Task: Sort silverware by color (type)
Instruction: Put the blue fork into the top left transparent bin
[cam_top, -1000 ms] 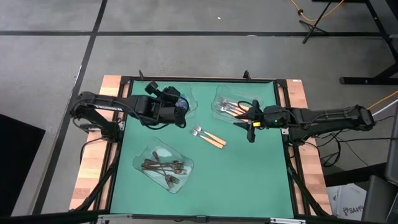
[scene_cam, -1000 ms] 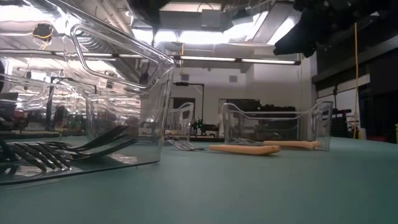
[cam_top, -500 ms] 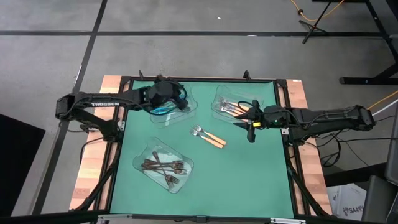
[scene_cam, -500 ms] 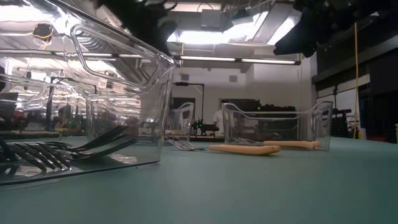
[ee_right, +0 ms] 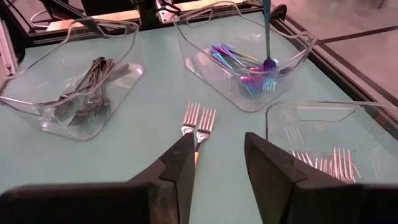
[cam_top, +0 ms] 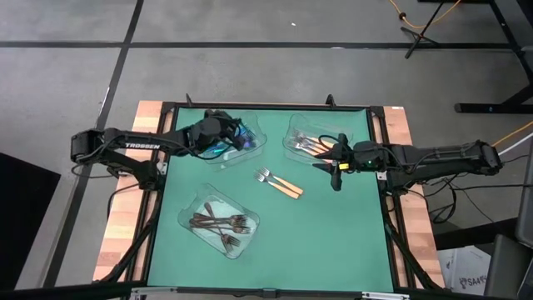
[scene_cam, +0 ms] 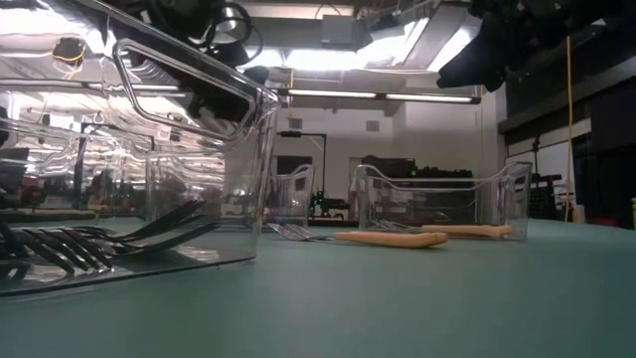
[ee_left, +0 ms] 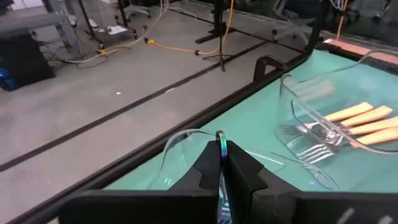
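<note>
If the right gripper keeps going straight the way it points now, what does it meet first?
Most likely the two orange-handled forks lying loose on the mat, dead ahead between the open fingers of the right gripper. Beyond them sits the tray of iridescent utensils, but depth is hard to judge.

We've got the left arm reaching across the table's far left part, wrist bent, left gripper (cam_top: 236, 137) w/ fingers (ee_left: 241, 168) pinched together on a thin iridescent utensil (ee_left: 220, 163). Right arm stretched in from the right edge, low and nearly straight; right gripper (ee_right: 217, 163) parted partway, fingers (ee_right: 179, 167) holding nothing, hovering over the mat.
</note>
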{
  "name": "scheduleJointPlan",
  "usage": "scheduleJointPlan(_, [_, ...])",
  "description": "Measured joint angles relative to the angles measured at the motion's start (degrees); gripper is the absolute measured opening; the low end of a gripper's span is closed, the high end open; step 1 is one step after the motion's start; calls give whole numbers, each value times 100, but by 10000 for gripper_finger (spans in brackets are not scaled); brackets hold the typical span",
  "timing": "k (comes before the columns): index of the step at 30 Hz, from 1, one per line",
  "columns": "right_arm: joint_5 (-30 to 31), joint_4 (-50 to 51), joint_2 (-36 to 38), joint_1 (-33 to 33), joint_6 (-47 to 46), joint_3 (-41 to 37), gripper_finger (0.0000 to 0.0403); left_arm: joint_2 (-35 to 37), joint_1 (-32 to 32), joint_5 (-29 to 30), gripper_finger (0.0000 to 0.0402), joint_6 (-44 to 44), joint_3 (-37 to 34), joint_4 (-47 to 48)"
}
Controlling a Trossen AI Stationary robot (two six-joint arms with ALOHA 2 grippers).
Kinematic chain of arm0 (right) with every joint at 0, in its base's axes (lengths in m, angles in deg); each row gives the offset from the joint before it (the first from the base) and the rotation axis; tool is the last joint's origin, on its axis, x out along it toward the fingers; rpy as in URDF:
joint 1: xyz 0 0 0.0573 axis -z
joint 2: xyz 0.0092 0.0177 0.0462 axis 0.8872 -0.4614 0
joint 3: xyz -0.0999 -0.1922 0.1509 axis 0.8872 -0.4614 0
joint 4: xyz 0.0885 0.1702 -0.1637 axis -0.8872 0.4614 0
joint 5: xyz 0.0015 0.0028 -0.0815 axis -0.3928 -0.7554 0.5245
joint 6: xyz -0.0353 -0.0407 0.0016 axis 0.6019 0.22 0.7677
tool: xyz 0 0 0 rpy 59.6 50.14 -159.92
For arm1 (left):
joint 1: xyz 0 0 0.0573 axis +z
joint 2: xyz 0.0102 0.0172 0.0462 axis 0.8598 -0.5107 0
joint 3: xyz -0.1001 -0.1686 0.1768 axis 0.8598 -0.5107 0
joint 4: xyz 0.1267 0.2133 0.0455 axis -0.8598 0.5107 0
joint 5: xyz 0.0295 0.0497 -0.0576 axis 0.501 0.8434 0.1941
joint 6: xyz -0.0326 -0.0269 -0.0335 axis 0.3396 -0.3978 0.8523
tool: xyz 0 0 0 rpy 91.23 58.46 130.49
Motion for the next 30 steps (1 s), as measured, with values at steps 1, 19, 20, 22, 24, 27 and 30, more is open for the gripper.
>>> scheduleJointPlan(1, [0,-4,0,0,0,0,129,0,-11,-5,0,-5,-15,-19])
scheduleJointPlan(19, [26,1,0,0,0,0,129,194,-213,-348,6,-226,-49,627])
scheduleJointPlan(20, [26,1,0,0,0,0,129,253,-241,-342,7,-223,-52,761])
scheduleJointPlan(22, [24,2,0,0,0,0,129,402,-288,-291,7,-216,-56,1051])
scheduleJointPlan(24, [24,3,0,0,0,0,129,570,-317,-293,8,-200,-67,1322])
scheduleJointPlan(27, [24,5,0,0,0,0,129,695,-360,-333,9,-199,-67,1534])
scheduleJointPlan(30, [22,5,0,0,0,0,129,713,-405,-321,9,-197,-71,1632])
